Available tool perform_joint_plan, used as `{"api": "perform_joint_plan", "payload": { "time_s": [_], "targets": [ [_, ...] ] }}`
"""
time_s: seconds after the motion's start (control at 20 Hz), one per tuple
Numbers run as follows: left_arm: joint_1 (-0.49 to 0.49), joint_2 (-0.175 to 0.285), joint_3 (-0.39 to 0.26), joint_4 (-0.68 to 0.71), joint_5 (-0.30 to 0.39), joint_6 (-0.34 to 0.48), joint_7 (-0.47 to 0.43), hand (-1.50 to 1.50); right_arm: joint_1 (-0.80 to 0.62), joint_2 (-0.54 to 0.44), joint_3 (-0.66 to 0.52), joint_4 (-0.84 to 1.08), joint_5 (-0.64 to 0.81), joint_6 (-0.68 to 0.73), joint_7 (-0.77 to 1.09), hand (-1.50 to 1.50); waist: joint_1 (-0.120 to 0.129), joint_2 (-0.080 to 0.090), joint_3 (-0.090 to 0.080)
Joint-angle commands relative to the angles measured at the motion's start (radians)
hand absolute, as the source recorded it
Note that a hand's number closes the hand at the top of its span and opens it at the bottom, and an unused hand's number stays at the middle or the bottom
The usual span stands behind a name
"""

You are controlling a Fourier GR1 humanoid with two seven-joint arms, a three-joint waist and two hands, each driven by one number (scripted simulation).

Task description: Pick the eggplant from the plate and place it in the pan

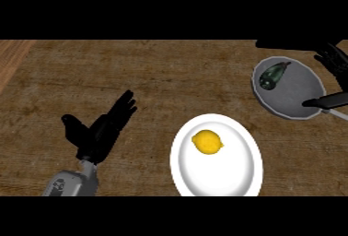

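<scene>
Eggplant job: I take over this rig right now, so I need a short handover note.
The left hand is open, fingers up, resting at the view's left, holding nothing.
The right hand is at the upper right, beside the pan; too dark to read.
The eggplant lies in the pan.
The plate holds only a lemon.
Done: pick and place.
Left: probably only drawing the right hand back.

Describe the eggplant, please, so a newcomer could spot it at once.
On the wooden counter, find the grey pan at upper right. The eggplant lies inside it, at its far left. It is dark and elongated, unlike the round yellow lemon on the white plate.
</scene>
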Motion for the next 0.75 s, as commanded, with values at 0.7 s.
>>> {"api": "perform_joint_plan", "payload": {
  "time_s": [0.7],
  "targets": [
    [0.015,0.018,0.023,0.002,0.013,-0.03,-0.013,0.0,0.112,-0.115,0.031,-0.073,0.005,0.261,-0.108,-1.5,-0.001,-0.004,0.003]
  ]
}}
